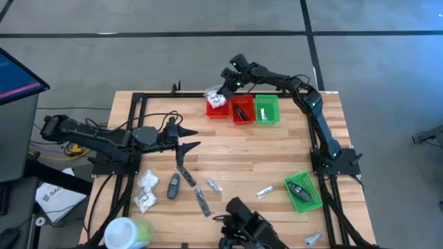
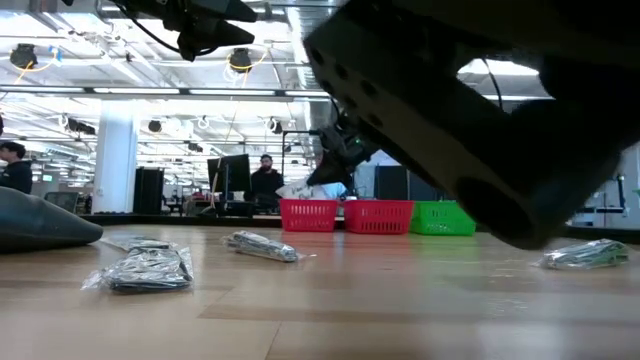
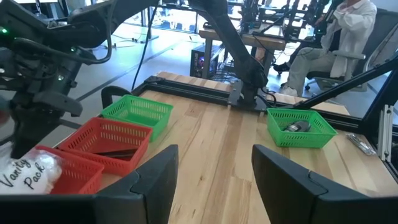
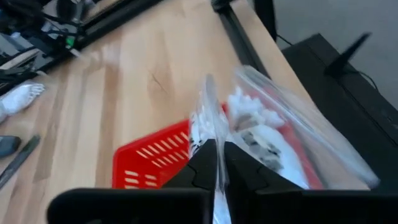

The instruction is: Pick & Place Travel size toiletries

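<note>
"Vanity Pack" in black script on white packet [image 3: 28,174] held over red bin [image 3: 74,176] at tabletop's far edge, partial letters "SA" on white sheet [image 1: 57,197] off tabletop's left edge, rest unreadable

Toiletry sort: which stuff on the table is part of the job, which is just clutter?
Job:
- clear packet pinched in the right hand, over the left red bin
- white packets
- dark sticks
- dark oval
- silvery sachets
- middle red bin and green bins

Clutter:
- white-and-green tub
- left hand, idle, open
</note>
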